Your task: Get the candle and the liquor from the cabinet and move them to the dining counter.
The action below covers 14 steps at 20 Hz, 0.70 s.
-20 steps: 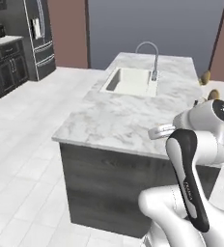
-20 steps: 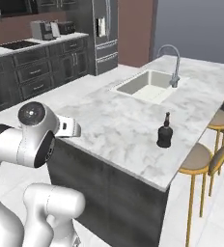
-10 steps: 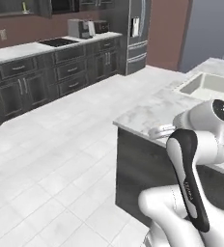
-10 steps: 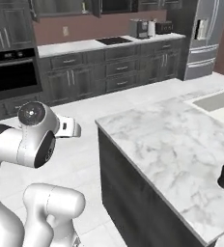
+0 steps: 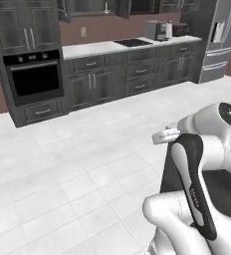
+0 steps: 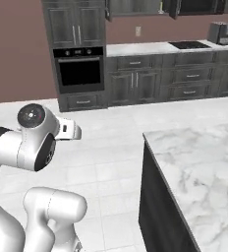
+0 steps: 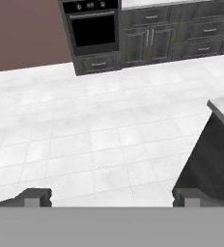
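While pincer point(image 7: 111, 197) agape: one candle point(image 5: 106, 7)

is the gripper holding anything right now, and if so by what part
Nothing is held. In the hand view the gripper is open, its two fingertips set wide apart with bare floor tiles between them.

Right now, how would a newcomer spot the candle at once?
Find the black built-in oven. Up and to its right, a dark grey wall cabinet stands open above the white counter. The slim yellowish candle stands inside, pale against dark wood.
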Motion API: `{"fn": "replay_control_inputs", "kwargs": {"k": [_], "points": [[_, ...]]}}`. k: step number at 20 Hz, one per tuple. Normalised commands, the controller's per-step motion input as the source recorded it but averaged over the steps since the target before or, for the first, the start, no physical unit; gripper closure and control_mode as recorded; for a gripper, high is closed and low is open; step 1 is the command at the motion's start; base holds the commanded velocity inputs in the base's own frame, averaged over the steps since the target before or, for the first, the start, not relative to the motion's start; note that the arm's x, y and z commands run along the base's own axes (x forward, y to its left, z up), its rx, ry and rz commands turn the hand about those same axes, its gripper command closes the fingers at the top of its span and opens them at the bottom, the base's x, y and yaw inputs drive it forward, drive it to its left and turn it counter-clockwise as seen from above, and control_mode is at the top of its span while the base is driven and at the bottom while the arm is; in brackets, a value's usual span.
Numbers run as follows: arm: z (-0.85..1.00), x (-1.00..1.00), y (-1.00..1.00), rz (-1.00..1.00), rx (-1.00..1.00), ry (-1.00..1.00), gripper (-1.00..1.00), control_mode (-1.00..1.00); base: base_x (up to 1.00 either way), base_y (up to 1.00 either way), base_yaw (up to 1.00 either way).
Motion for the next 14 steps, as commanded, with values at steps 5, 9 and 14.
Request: {"fn": "replay_control_inputs", "kwargs": {"k": [5,9,14], "points": [[0.00,0.00,0.00,0.00,0.00,0.00,-1.00,1.00,0.65,0.09,0.29],[0.00,0.00,0.00,0.00,0.00,0.00,-1.00,1.00,0.79,0.07,0.12],[0.00,0.00,0.00,0.00,0.00,0.00,-1.00,1.00,0.86,0.06,0.10]]}}
